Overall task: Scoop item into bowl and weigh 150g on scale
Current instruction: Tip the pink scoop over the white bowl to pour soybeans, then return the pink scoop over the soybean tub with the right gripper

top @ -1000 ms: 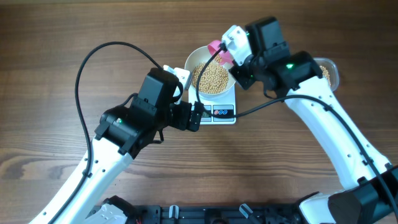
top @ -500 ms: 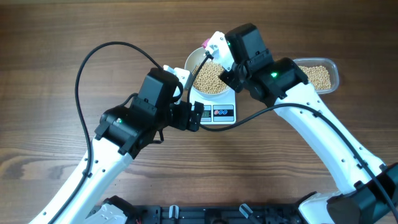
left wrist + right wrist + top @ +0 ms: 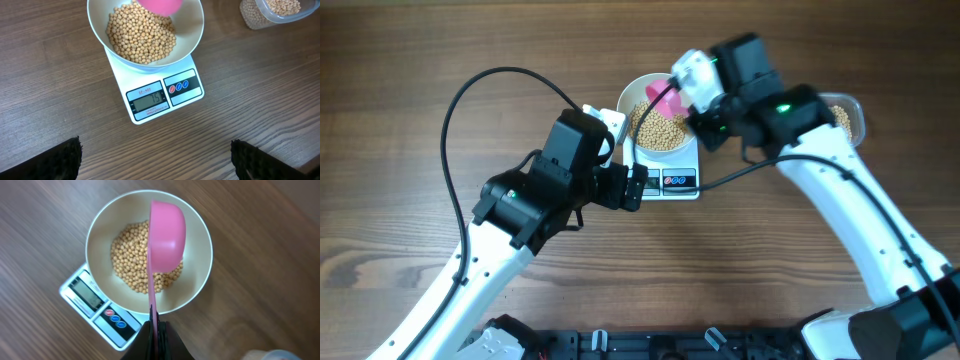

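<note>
Beans lie heaped in the white bowl on the scale; more wait in the clear tub beside it. My right claw is clenched on the pink scoop handle, with the cup tipped sideways over the bowl. My left claw is released and empty, hovering before the scale. Display's last digit unclear. Judgement: add beans a few at a time, scoop clear of the rim, pausing to read.
</note>
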Controlling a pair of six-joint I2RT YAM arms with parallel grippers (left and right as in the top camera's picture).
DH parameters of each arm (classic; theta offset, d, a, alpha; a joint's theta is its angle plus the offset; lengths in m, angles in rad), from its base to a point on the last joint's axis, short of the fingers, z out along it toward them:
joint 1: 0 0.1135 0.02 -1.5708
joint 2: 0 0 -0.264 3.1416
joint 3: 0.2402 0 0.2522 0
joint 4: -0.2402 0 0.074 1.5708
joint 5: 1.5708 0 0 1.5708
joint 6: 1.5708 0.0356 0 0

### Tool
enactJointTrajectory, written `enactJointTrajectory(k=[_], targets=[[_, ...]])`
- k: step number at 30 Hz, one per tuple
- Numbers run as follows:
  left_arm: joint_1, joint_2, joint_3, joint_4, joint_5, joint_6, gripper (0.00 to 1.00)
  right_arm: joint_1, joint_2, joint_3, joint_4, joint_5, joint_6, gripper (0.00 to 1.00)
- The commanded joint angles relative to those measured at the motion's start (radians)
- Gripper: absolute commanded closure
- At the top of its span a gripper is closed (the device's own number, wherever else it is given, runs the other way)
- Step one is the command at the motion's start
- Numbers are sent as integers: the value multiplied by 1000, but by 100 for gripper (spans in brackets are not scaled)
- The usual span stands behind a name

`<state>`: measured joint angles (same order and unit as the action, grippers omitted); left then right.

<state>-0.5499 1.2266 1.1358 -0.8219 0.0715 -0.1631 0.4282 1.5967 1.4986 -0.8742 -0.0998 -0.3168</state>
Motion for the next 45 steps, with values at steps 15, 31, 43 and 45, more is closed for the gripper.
enactJointTrajectory(k=[15, 31, 43, 45], targets=[[-3, -7, -5, 2, -17, -10, 0, -680, -50, 19, -90, -499, 122, 96], [-3, -7, -5, 2, -17, -9, 0, -800, -50, 10, -171, -64, 145, 96], [-3, -7, -5, 2, -17, -10, 0, -736, -42, -22, -174, 63, 161, 96], [-3, -7, -5, 2, -17, -10, 0, -717, -42, -22, -174, 84, 160, 96]])
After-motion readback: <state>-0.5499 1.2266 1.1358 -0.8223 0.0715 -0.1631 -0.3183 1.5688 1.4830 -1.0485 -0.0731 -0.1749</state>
